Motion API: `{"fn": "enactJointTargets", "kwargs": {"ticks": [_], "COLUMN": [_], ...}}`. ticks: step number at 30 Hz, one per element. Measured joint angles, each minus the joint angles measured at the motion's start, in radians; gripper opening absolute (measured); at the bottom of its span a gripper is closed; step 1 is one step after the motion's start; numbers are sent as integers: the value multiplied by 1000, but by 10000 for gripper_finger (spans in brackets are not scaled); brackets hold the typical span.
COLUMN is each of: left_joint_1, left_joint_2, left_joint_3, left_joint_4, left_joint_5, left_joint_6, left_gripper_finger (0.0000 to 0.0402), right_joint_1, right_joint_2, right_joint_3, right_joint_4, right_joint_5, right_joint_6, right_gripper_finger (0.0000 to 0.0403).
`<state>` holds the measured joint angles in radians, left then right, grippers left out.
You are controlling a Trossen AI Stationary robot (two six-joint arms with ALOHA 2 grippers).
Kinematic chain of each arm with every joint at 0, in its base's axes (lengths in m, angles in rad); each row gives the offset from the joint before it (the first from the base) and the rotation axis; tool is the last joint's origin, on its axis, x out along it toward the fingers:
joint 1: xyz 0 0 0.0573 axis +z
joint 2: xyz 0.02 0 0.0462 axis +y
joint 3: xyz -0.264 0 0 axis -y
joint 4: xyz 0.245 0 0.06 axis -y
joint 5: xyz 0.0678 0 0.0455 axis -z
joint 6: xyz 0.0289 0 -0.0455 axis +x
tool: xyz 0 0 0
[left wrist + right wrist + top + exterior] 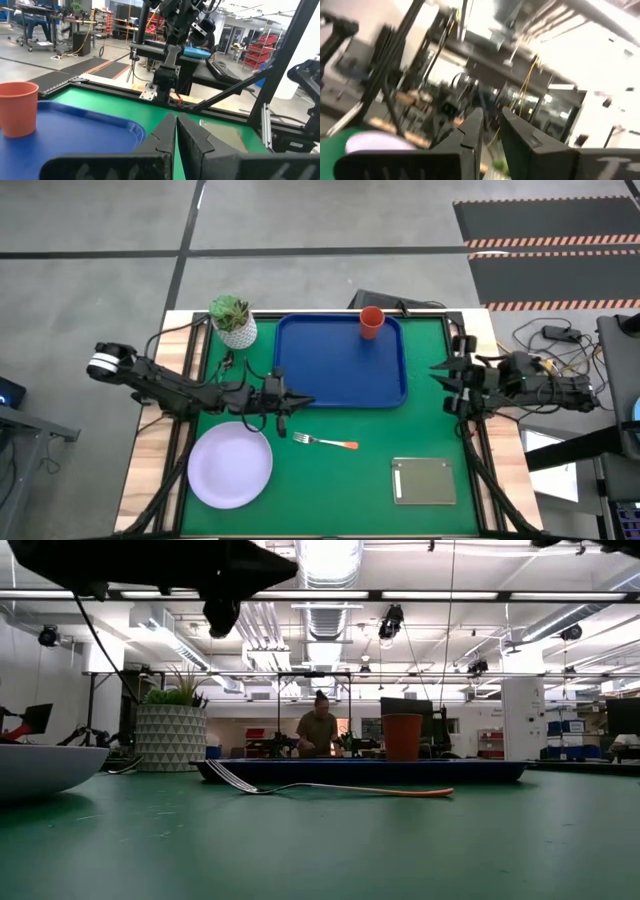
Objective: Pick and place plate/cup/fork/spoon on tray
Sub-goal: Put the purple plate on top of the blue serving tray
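Observation:
The blue tray [340, 370] lies at the table's far middle. The orange-red cup [371, 322] stands upright on the tray's far right part and also shows in the left wrist view [17, 107]. The lavender plate [230, 465] rests on the mat at the near left. The fork [325, 442] lies flat on the mat between plate and tray, tines toward the left. The spoon is out of view. My left gripper [292, 402] is shut and empty, off the mat by the tray's near left corner [176, 131]. My right gripper [440, 377] is slightly open and empty at the right edge [490, 122].
A white pot with a green plant [232, 320] stands at the far left beside the tray. A grey flat slab [424, 480] lies at the near right. A person [318, 730] is in the room far behind the table.

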<state>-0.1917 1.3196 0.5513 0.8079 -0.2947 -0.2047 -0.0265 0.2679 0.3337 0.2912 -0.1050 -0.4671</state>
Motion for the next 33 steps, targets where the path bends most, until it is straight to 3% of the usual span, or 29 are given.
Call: {"fn": "enactJointTargets", "kwargs": {"ticks": [5,9,20,29,31,33], "left_joint_1": [0,-1,-2,-1,-2,-1], "left_joint_2": [32,74,146,139,139,139], "left_joint_3": [50,83,164,161,161,161], "left_joint_4": [2,-3,65,65,60,36], "left_joint_5": [37,126,547,542,483,349], "left_joint_6": [3,27,198,200,163,108], "left_gripper_finger": [0,0,0,0,0,0], "right_joint_1": [0,0,0,0,0,0], "right_joint_2": [-7,-5,-8,-8,-8,-8], "right_joint_3": [-2,-2,-2,-2,-2,-2], "right_joint_4": [-13,-14,-24,-24,-25,-24], "right_joint_5": [-8,-8,-7,0,1,1], "right_joint_6": [-21,-52,-69,-76,-77,-87], "right_gripper_finger": [52,52,52,52,52,52]}}
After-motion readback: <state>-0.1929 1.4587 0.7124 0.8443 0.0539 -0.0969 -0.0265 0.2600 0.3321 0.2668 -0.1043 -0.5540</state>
